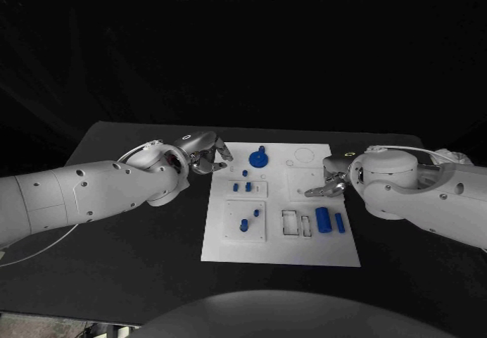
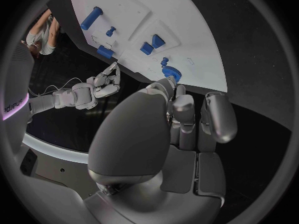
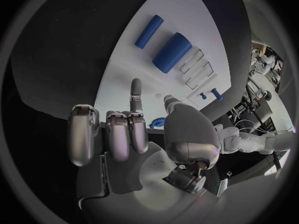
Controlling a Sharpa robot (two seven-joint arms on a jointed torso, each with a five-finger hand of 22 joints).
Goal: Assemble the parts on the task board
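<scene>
Parts (image 1: 324,219) are spread across task board (image 1: 282,255). Left hand (image 1: 206,154), fingers curled on nothing, hovers beside board's far-left corner; right hand (image 1: 334,177), likewise empty, over board's right edge. Risk: pieces knocked by careless descent.

Right silver hand (image 1: 332,182) covers part of the white task board's (image 1: 223,246) right edge; its fingertips touch no part; whether they touch the board, can't tell. Small blue pegs (image 1: 241,187) too small to resolve shape. Left silver hand (image 1: 206,155): grip state unclear, palm hides the fingertips in the left wrist view.
</scene>
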